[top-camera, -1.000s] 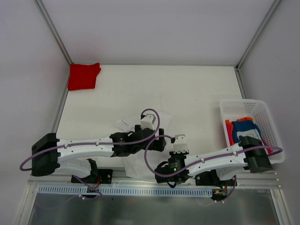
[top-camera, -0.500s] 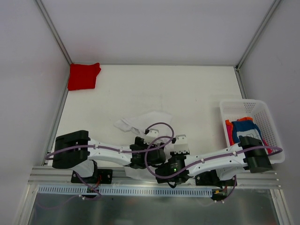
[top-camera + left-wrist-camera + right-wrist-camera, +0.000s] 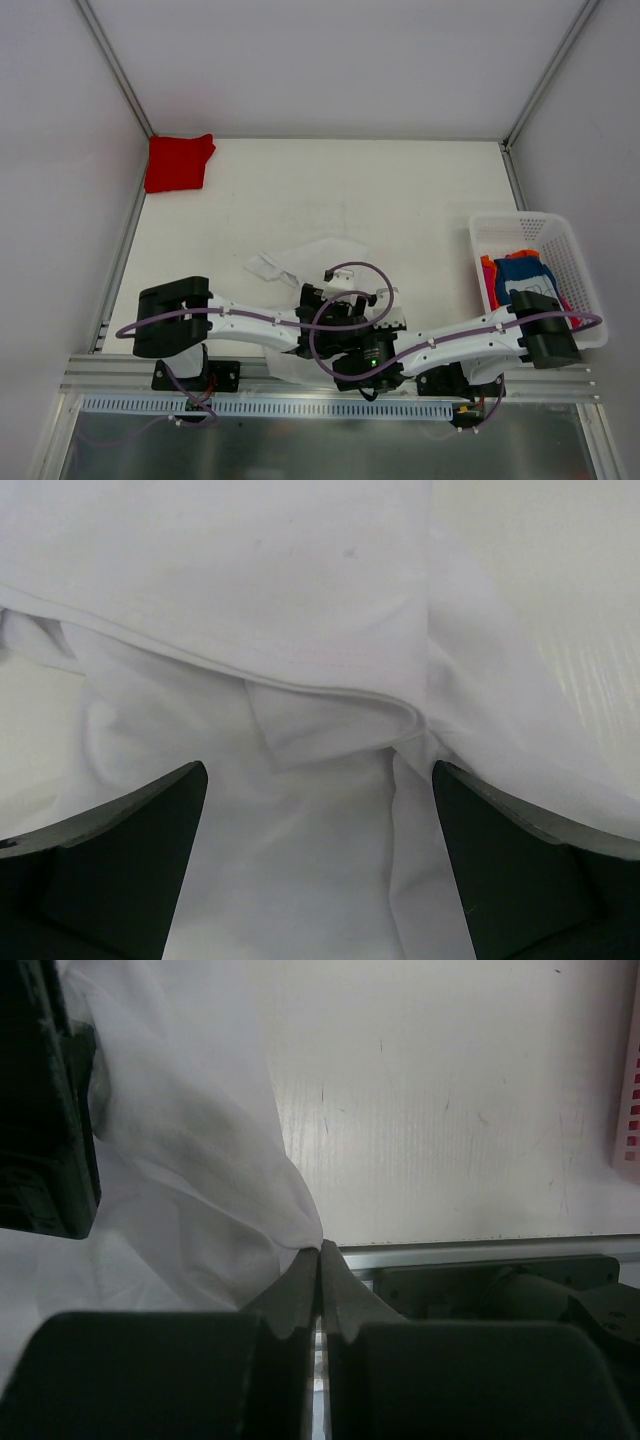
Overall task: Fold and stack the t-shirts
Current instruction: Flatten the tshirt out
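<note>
At the table's (image 3: 400, 200) near edge lies the white t-shirt (image 3: 330, 610), thin, limp, crumpled. The right gripper (image 3: 320, 1253) is pinched tight on its edge. The left gripper (image 3: 318, 780) hangs wide apart, empty, over a folded hem, likely the firmest place to take hold.

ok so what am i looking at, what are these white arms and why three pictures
Two robot arms are bolted at the near edge of a table. One picture looks down from above; the other two come from a camera on each wrist, so the dark wedges are gripper fingers. A crumpled white t-shirt lies before the arms. The right gripper is shut, pinching its edge; the left gripper is open above it. A folded red t-shirt sits in the far left corner; a basket on the right holds more clothes.
</note>
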### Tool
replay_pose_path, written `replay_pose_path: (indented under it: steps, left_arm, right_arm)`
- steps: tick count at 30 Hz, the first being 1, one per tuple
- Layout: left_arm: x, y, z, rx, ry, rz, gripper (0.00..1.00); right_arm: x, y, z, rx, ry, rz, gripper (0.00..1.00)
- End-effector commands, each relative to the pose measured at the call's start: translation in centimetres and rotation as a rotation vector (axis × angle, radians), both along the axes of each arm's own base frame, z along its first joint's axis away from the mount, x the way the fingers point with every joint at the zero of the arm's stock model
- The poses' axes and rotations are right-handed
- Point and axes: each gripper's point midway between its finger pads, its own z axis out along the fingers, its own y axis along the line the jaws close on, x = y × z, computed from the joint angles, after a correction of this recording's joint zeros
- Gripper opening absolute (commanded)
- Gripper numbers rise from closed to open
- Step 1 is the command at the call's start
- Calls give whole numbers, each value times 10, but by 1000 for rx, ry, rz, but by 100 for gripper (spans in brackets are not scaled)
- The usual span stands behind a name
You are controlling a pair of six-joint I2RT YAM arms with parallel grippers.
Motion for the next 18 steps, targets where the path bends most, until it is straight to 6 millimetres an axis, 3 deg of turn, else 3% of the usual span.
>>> replay_pose_path:
  steps: [1, 10, 18]
  left_arm:
    - [4, -8, 3, 35, -53, -1, 98]
    - [10, -9, -9, 82, -70, 14, 97]
    - [27, 20, -20, 125, -82, 88, 96]
  right_arm:
    - [3, -9, 9, 2, -17, -15, 0]
    - [2, -15, 8, 7, -15, -27, 0]
    - [1, -18, 9, 7, -15, -25, 1]
